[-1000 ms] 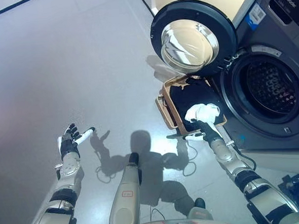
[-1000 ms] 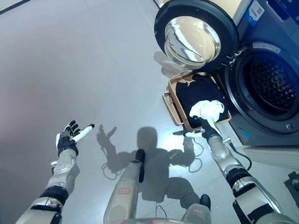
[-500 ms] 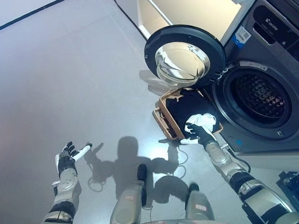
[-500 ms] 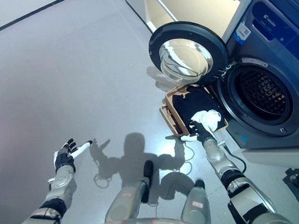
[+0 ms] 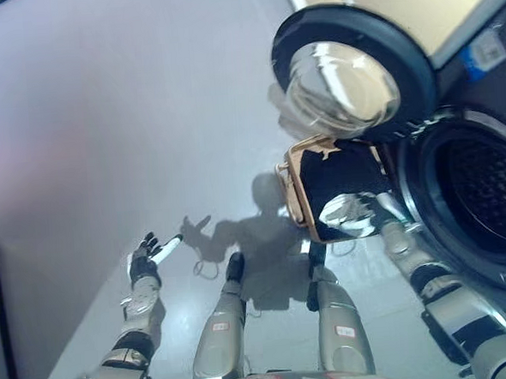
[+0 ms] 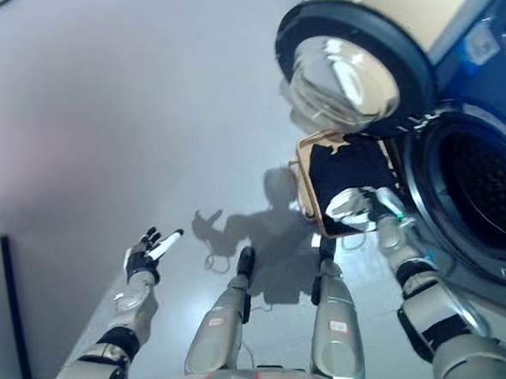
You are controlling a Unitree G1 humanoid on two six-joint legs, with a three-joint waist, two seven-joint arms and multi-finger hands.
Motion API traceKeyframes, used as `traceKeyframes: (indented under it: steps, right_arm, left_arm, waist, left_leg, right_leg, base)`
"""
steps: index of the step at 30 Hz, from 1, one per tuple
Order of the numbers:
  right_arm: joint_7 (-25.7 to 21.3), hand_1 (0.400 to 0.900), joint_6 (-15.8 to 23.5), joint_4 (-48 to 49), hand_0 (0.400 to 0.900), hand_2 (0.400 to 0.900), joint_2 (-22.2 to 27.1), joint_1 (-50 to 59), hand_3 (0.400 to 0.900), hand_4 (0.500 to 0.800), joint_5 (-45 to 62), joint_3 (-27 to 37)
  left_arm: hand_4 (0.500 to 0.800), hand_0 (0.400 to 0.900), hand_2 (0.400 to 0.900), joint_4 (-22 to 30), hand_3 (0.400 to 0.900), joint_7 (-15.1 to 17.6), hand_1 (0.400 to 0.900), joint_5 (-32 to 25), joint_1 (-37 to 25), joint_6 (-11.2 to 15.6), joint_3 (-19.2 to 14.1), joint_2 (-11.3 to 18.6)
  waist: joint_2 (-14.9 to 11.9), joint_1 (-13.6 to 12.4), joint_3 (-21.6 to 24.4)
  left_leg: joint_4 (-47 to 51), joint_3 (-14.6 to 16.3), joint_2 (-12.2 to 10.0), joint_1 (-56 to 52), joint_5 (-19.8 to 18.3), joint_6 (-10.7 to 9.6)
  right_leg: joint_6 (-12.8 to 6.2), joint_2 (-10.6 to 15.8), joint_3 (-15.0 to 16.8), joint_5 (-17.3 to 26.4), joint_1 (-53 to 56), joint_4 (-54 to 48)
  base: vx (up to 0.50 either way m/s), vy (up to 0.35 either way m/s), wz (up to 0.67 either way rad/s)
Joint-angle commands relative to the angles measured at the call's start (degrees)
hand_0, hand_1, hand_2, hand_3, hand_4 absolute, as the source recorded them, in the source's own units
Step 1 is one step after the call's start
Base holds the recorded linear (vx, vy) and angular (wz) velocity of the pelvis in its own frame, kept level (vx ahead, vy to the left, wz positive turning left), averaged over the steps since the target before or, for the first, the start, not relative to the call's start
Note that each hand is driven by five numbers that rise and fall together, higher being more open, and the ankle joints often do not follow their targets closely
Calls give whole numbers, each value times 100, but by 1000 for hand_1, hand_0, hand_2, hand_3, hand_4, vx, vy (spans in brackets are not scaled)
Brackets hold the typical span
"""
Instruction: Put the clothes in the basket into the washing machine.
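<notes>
reaching for white cloth [image 6: 350, 209], right robot hand [image 6: 386, 209]

Right hand [image 5: 376, 213] over the near corner of the tan rectangular basket [image 5: 292, 185], open at a white crumpled cloth [image 5: 345, 213] above dark clothes [image 5: 342, 177]. Beside it, dark grey front-loading washing machine [image 5: 487, 218], round glass door [image 5: 349, 72] swung open. Left hand [image 5: 146, 265] spread above grey floor [image 5: 103, 121].

Bright overhead light glared off the washing machine door [image 5: 341, 81] glass and the pale floor [image 5: 103, 121], and motion blur softened everything.
</notes>
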State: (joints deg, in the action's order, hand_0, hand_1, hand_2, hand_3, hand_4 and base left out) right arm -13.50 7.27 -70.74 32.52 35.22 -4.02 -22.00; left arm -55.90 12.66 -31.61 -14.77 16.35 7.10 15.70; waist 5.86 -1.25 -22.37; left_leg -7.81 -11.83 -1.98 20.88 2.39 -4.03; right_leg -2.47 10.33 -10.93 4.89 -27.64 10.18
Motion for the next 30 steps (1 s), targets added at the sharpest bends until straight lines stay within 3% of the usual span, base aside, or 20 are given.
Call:
traceKeyframes:
  steps: [1, 6, 10, 14, 19, 24, 30]
  right_arm:
    - [-426, 900, 42, -235, 900, 900, 315, 366, 900, 800, -390, -133]
    - [-547, 900, -84, -463, 900, 900, 867, 790, 900, 800, -771, -293]
    - [-529, 900, -35, -295, 900, 900, 1054, 947, 900, 800, -661, -323]
    - [-562, 900, -47, -336, 900, 900, 1374, 1189, 900, 800, -751, -476]
    - [-587, 900, -118, -608, 900, 900, 1743, 1478, 900, 800, -941, -607]
    - [-550, 900, -132, -657, 900, 900, 2001, 1590, 900, 800, -968, -668]
    - [-348, 900, 6, -541, 900, 900, 1962, 1671, 900, 800, -553, -664]
  left_arm:
    - [800, 900, 900, 318, 900, 106, 900, -300, -304, 390, -106, 457]
    - [800, 900, 900, 940, 900, 174, 900, -339, -362, 443, -5, 467]
    - [800, 900, 900, 1325, 900, 215, 900, -436, -459, 501, -68, 521]
    - [800, 900, 900, 2063, 900, 303, 900, -311, -476, 610, -62, 660]
    - [800, 900, 900, 2516, 900, 339, 900, -242, -305, 602, -67, 664]
    - [800, 900, 900, 2460, 900, 280, 900, -259, -221, 567, -24, 615]
    - [800, 900, 900, 2430, 900, 271, 900, -301, -249, 606, 39, 642]
  waist:
    - [-115, -57, -128]
    - [78, -121, -345]
    - [86, -69, -516]
    - [160, -61, -716]
    - [320, -77, -742]
    - [427, -90, -742]
    - [453, -79, -742]
  left_leg:
    - [-499, 183, 61, -43, -638, -184]
    - [-714, 232, 165, 255, -770, -135]
    - [-985, 268, 220, 538, -880, -94]
    - [-1698, 344, 304, 1094, -1168, -56]
    - [-2598, 395, 451, 1900, -1493, 29]
    - [-3129, 473, 508, 2399, -1693, 99]
    - [-3505, 570, 520, 2829, -1822, 157]
  right_leg:
    - [-770, 831, 468, 486, 28, -160]
    - [-748, 809, 692, 428, -559, 326]
    - [-754, 775, 842, 401, -880, 535]
    - [-719, 787, 974, 235, -1353, 1014]
    - [-652, 752, 1196, 35, -2003, 1609]
    - [-574, 674, 1374, -191, -2518, 2096]
    - [-526, 584, 1462, -272, -2920, 2348]
  base:
    - [0, -25, -13]
    - [-4, 6, -17]
    - [-52, -5, -10]
    - [-82, 16, -7]
    - [-45, 41, -10]
    - [-5, 29, -11]
    - [-12, 14, -11]
